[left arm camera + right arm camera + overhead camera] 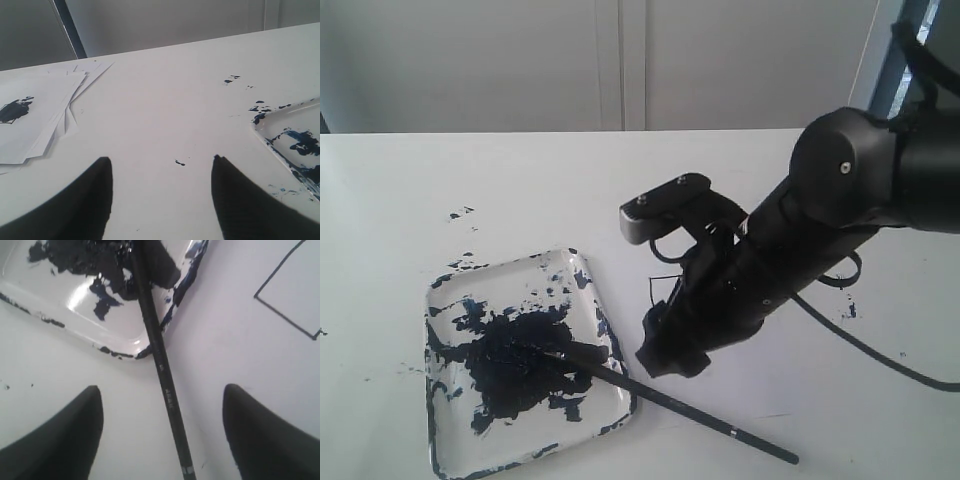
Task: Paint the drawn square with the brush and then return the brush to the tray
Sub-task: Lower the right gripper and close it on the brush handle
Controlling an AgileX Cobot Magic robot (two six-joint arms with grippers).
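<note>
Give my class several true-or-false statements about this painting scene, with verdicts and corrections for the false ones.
1. The brush lies with its bristles in the tray and its handle out over the rim. True.
2. The right pincer is shut on the brush. False: it is open, with one finger on each side of the handle and neither touching it.
3. The drawn square is filled with blue paint. False: its inside is white.
4. The left pincer is open and holds nothing. True.
</note>
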